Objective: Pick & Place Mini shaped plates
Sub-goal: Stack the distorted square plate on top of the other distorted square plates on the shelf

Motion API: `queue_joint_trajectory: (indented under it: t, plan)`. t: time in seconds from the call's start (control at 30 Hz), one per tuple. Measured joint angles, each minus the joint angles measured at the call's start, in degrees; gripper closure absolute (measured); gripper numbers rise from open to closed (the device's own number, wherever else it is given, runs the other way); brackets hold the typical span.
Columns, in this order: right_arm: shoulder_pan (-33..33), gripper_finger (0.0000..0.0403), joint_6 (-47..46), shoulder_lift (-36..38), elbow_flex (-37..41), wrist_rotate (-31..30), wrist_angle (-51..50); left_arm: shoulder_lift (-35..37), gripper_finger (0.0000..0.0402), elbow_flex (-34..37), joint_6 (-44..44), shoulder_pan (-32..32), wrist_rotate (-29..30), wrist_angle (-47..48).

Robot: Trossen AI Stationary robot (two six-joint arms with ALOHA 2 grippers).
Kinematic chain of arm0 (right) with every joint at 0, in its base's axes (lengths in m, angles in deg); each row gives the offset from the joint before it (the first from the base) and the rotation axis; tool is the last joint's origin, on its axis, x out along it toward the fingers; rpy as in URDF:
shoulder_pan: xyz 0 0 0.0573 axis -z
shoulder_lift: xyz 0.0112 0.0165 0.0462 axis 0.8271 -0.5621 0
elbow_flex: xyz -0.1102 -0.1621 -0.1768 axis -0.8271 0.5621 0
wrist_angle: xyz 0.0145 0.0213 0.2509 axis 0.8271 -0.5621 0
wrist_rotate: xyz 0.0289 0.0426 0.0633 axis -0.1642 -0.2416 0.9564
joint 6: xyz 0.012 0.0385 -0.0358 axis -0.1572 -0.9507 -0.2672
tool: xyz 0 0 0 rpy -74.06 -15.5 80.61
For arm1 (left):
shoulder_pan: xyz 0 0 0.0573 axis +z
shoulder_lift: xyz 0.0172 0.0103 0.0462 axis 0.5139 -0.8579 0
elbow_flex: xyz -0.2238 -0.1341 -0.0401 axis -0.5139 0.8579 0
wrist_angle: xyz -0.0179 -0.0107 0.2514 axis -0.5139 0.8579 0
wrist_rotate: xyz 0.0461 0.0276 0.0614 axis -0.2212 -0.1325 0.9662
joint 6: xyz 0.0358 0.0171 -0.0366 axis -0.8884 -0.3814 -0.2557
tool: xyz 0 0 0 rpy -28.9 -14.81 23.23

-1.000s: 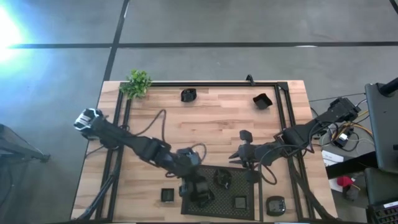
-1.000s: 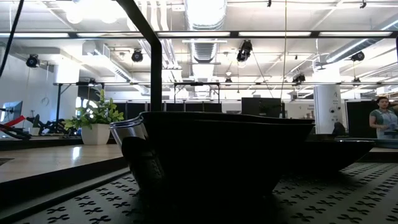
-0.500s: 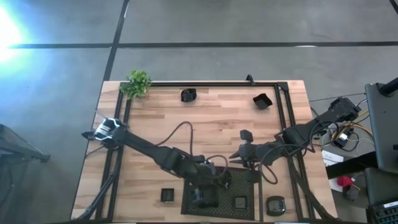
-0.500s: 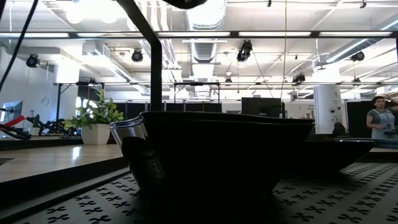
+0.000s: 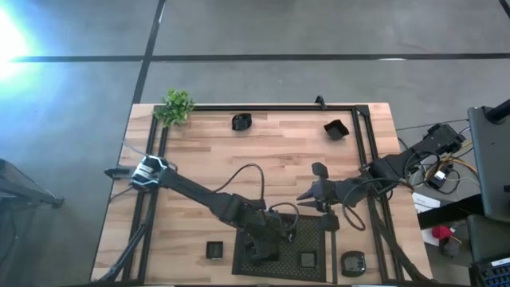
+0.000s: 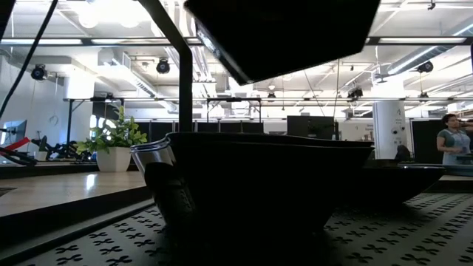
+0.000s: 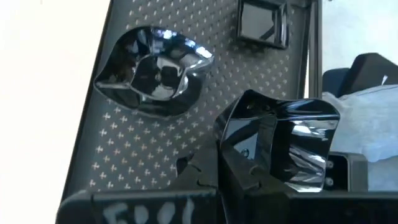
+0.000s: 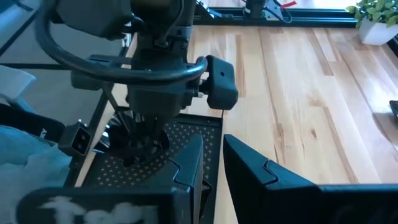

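My left gripper point(image 5: 261, 249) hangs over the black mesh tray point(image 5: 280, 268), shut on a glossy black angular mini plate point(image 7: 292, 140). Two more plates rest on the tray: a wavy one point(image 7: 152, 71) and a square one point(image 7: 261, 22). Others sit on the wood at the far side point(image 5: 241, 122) point(image 5: 336, 129) and beside the tray point(image 5: 214, 250) point(image 5: 353, 263). My right gripper point(image 5: 312, 185) hovers open above the tray's far right corner, holding nothing. In the low view a plate on the tray point(image 6: 266, 177) fills the front, and the held plate's dark bulk point(image 6: 281, 33) hangs above it. My left gripper pinches the plate's wall at the side nearest the wrist point(image 7: 239, 127) between its two fingers. The fingers slant steeply down from the table's left. The plate is lifted clear of the tray and tilted, its far rim raised.
A small green plant point(image 5: 175, 105) stands at the table's far left corner. A black frame rail point(image 5: 263, 107) runs along the far edge and down both sides. Bare wood point(image 5: 263, 159) lies between the far plates and the tray. A person point(image 6: 452, 144) stands in the room behind.
My left gripper has sunk toward the tray and shifted slightly toward the table's right edge, still shut on the plate. In the low view the held plate's dark shape has come down into the picture from above.
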Motion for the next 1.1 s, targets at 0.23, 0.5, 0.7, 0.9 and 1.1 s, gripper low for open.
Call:
queue_joint_trajectory:
  t: [0.23,0.5,0.7,0.9,1.1]
  plan:
    - [0.00,0.0344,0.22,0.42,-0.01,0.00,0.00,0.00,0.0401,2.25,1.56,0.00,1.02,1.02]
    - [0.00,0.0344,0.23,0.42,0.00,-0.02,0.02,0.12,0.0401,3.81,3.55,0.09,1.54,0.91]
    - [0.00,0.0344,1.68,0.42,0.00,-0.03,0.02,0.13,0.0401,4.05,2.66,0.09,1.31,1.09]
    - [0.00,0.0344,1.71,0.42,0.00,-0.04,0.04,0.11,0.0401,4.09,1.31,0.09,0.63,1.13]
    - [0.00,0.0344,1.69,0.42,0.00,-0.02,0.04,0.11,0.0401,4.09,1.33,0.13,-1.85,1.12]
